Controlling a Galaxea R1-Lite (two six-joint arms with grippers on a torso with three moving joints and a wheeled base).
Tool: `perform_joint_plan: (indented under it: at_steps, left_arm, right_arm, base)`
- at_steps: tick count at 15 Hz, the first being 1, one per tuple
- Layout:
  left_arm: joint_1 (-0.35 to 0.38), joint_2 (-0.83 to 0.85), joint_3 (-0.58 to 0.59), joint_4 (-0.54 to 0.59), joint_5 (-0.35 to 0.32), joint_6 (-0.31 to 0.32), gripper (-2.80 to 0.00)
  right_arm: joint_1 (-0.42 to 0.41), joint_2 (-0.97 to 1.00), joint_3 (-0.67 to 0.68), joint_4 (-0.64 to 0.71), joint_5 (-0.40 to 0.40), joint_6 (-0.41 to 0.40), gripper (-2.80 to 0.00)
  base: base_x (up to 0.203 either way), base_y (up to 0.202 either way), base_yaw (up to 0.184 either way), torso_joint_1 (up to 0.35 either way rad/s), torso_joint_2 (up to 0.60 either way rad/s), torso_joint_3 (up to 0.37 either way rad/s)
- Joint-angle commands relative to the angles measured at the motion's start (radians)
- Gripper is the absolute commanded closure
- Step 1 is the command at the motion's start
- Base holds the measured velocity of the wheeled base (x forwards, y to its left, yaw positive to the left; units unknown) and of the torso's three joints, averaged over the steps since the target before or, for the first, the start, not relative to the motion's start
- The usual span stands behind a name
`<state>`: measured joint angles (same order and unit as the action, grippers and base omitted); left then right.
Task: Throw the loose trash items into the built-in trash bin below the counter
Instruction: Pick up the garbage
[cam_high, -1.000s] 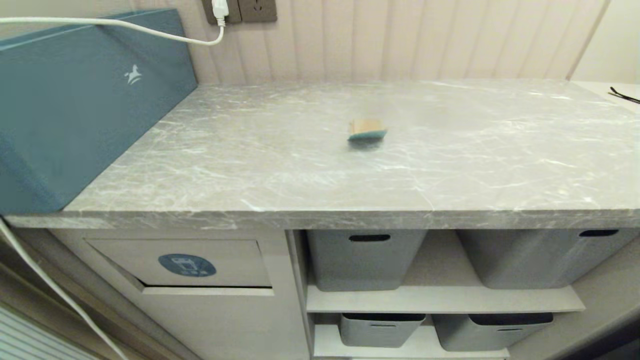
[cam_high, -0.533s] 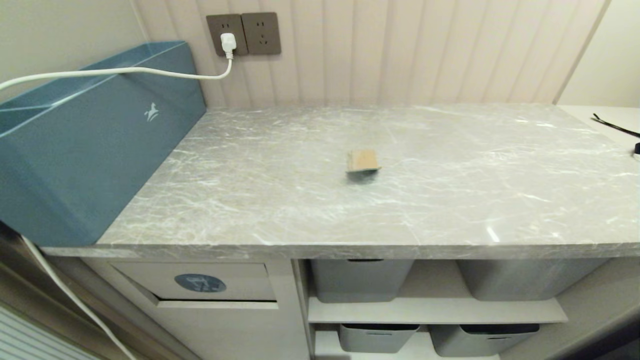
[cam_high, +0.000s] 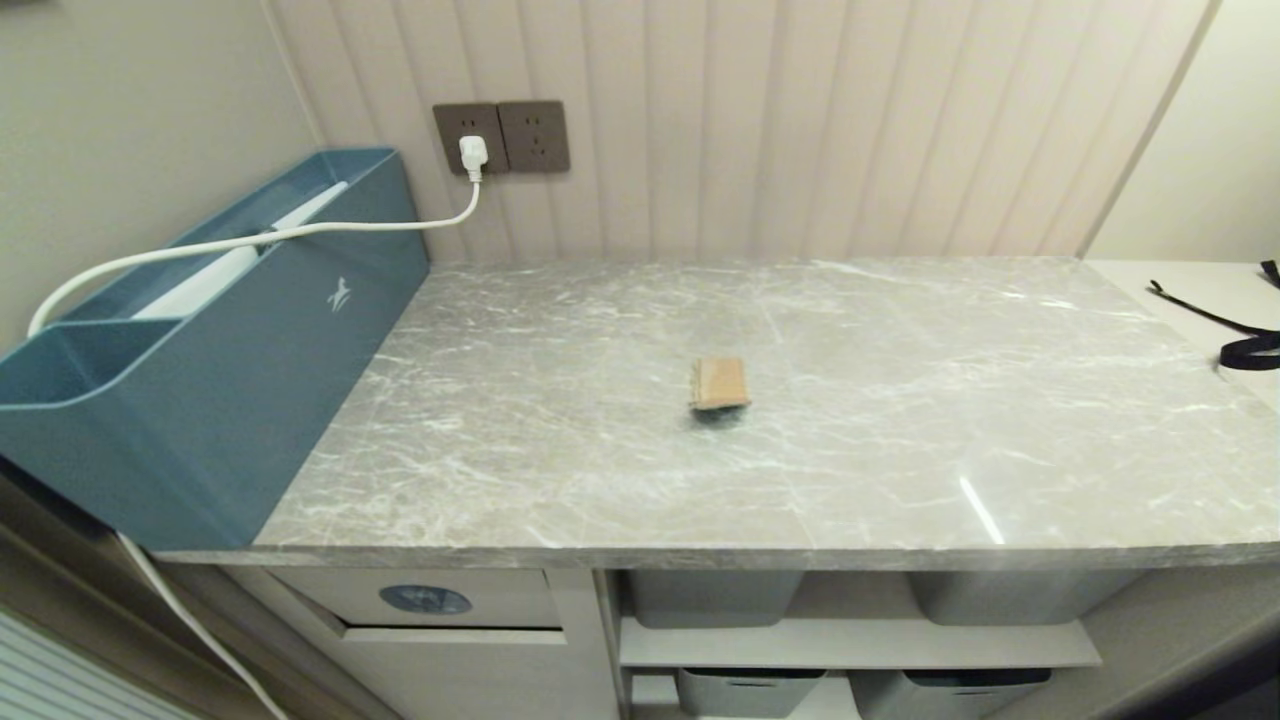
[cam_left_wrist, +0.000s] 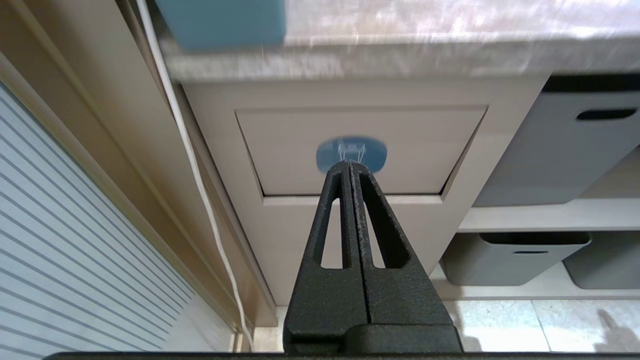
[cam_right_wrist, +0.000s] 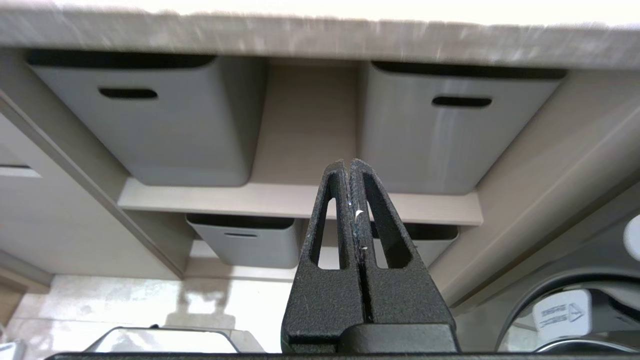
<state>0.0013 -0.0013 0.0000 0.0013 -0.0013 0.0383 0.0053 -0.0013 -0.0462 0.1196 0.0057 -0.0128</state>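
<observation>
One loose trash item, a small wedge-shaped piece (cam_high: 719, 384) with a tan top and teal underside, lies alone near the middle of the grey marble counter (cam_high: 900, 420). Below the counter's left end is the built-in trash bin (cam_high: 480, 598), a beige flap with a blue oval sticker (cam_high: 425, 600). Neither arm shows in the head view. My left gripper (cam_left_wrist: 350, 162) is shut and empty, held low in front of the bin flap (cam_left_wrist: 290, 150), apart from it. My right gripper (cam_right_wrist: 348, 162) is shut and empty, facing the shelves under the counter edge (cam_right_wrist: 300, 35).
A tall blue box (cam_high: 200, 400) stands at the counter's left end, with a white cable (cam_high: 250, 240) running over it to wall sockets (cam_high: 500, 137). Grey tubs (cam_right_wrist: 150, 130) sit on shelves right of the bin. A black strap (cam_high: 1245, 345) lies at the far right.
The head camera has risen, so the whole scene has slid down the picture and more wall shows. The wedge piece and both grippers have not moved.
</observation>
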Motion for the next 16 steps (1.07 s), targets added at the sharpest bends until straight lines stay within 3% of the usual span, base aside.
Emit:
perform_joint_plan:
  at_steps: [1, 5, 7, 9, 11, 13, 16]
  left_arm:
    - [0.0, 0.0, 0.0, -0.001, -0.005, 0.0, 0.0]
    - [0.0, 0.017, -0.062, -0.003, -0.025, 0.01, 0.0]
    - [-0.004, 0.139, -0.173, -0.008, -0.1, 0.037, 0.0]
    - [-0.009, 0.385, -0.299, -0.034, -0.231, 0.083, 0.0]
    - [-0.016, 0.671, -0.434, -0.084, -0.356, 0.156, 0.0]
    - [-0.055, 0.981, -0.598, -0.147, -0.437, 0.274, 0.0]
    - [-0.205, 1.375, -0.851, -0.22, -0.456, 0.471, 0.0]
  right_arm:
    - [-0.001, 0.0, 0.0, 0.0, 0.0, 0.0, 0.0]
    - [0.0, 0.0, 0.0, 0.0, 0.0, 0.0, 0.0]
    - [0.0, 0.0, 0.0, 0.0, 0.0, 0.0, 0.0]
    - [0.001, 0.0, 0.0, 0.0, 0.0, 0.0, 0.0]
    - [0.001, 0.0, 0.0, 0.0, 0.0, 0.0, 0.0]
    - [0.001, 0.0, 0.0, 0.0, 0.0, 0.0, 0.0]
    - [0.001, 0.0, 0.0, 0.0, 0.0, 0.0, 0.0]
  base:
    - [0.0, 0.0, 0.0, 0.275, -0.58, -0.311]
    - [0.0, 0.0, 0.0, 0.168, -0.34, -0.185]
    - [0.0, 0.0, 0.0, 0.033, -0.06, -0.035]
    - [0.0, 0.0, 0.0, 0.0, 0.0, 0.0]
    - [0.0, 0.0, 0.0, 0.0, 0.0, 0.0]
    - [0.0, 0.0, 0.0, 0.0, 0.0, 0.0]
    - [0.0, 0.0, 0.0, 0.0, 0.0, 0.0]
